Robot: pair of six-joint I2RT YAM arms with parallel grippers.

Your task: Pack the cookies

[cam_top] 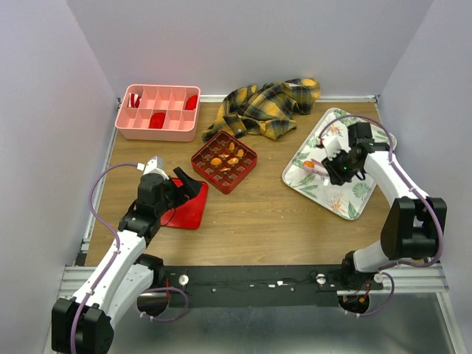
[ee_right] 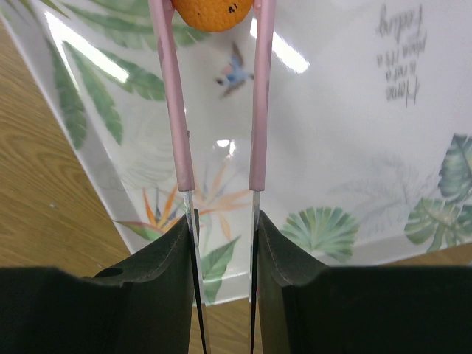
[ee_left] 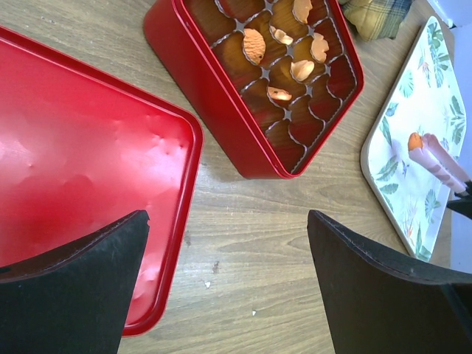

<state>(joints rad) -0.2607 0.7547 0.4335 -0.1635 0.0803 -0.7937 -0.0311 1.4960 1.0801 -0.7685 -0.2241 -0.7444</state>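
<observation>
**Tongs Have One Cookie Over the Tray**

Wide view first: the wooden table [cam_top: 251, 214], with the floral tray [cam_top: 346, 193] on the right. A pink compartment box [cam_top: 158, 133] sits at the back left, and a plaid cloth [cam_top: 269, 103] is bunched just beside it. The red lid [cam_top: 189, 210] lies flat at the left. The red gridded box [cam_top: 210, 179] is at centre, near the lid but apart from it.

The left gripper [cam_top: 190, 184] hangs over the lid's edge, jaws spread wide and holding nothing. The right gripper [ee_right: 223, 228] is squeezed onto the tongs [ee_right: 177, 110]. Their pink tips pinch one orange cookie [ee_right: 214, 13] over the tray (lifted or resting, I cannot tell). Several cookies [ee_left: 254, 46] already lie in the box's cells.
</observation>
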